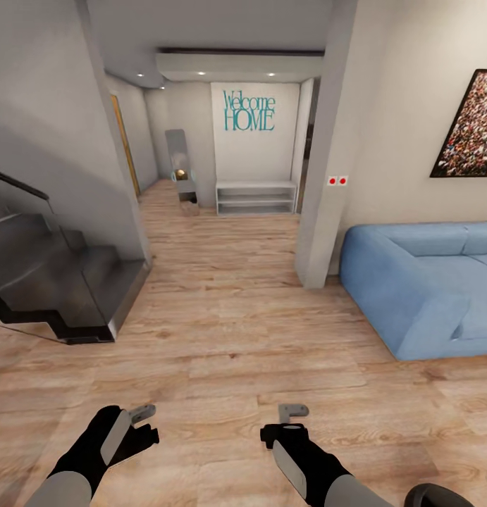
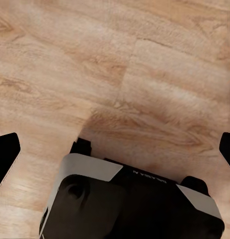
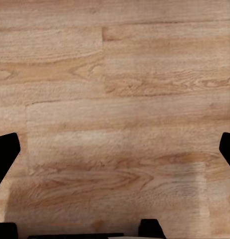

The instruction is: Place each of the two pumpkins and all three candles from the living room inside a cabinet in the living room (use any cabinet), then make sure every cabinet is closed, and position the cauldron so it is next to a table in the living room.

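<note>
**In transit, both claws empty**

Travel step, likely searching. Left claw (image 1: 143, 415) and right claw (image 1: 294, 415) released, hovering over plank floor (image 1: 222, 331). Blue sofa (image 1: 419, 289) at right edge marks living room. No pumpkins, candles, cabinet, cauldron spotted. Next: turn toward sofa side. Wall lettering (image 1: 249, 111) reads "Welcome HOME".

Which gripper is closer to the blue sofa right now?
Right. The right gripper hangs over bare floor just left of the blue sofa; the left gripper is farther left, nearer the staircase.
</note>
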Robot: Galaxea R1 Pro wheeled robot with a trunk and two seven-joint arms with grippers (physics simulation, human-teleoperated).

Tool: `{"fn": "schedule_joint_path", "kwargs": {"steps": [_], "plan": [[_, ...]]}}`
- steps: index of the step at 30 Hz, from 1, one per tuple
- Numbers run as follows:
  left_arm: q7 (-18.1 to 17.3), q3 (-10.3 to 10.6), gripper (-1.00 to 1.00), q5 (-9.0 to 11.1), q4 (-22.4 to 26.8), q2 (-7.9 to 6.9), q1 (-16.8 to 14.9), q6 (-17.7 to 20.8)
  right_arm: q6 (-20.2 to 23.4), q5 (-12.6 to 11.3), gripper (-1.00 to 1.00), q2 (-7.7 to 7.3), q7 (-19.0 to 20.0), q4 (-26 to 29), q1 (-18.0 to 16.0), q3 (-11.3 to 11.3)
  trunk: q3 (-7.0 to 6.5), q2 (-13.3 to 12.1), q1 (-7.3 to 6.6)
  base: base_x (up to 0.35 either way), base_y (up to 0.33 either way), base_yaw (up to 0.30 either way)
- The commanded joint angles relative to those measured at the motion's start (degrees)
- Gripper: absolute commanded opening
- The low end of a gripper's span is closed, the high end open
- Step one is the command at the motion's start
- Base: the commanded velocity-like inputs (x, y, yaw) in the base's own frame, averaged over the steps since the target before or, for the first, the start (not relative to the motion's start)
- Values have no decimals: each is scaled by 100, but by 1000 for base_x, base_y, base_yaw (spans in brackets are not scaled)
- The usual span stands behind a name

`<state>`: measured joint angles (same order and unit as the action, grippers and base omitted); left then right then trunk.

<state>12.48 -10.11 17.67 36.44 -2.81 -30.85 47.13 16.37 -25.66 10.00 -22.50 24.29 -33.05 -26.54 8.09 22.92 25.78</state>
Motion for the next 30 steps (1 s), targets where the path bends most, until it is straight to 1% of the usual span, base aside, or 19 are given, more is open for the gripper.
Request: {"fn": "schedule_joint_path", "kwargs": {"steps": [1, 16, 30], "plan": [[0, 0, 100, 0, 1, 0, 0, 3, -1, 0, 100, 0, 0, -1, 0, 0, 1, 0, 0, 320, 153, -177], [0, 0, 100, 0, 4, 0, 0, 7, -5, -4, 100, 0, -7, -9, 0, 9, 11, 0, 0, 292, 197, -268], [0, 0, 100, 0, 4, 0, 0, 7, 6, -27, 100, 0, -9, -54, 0, 42, 11, 0, 0, 20, 21, -292]]}}
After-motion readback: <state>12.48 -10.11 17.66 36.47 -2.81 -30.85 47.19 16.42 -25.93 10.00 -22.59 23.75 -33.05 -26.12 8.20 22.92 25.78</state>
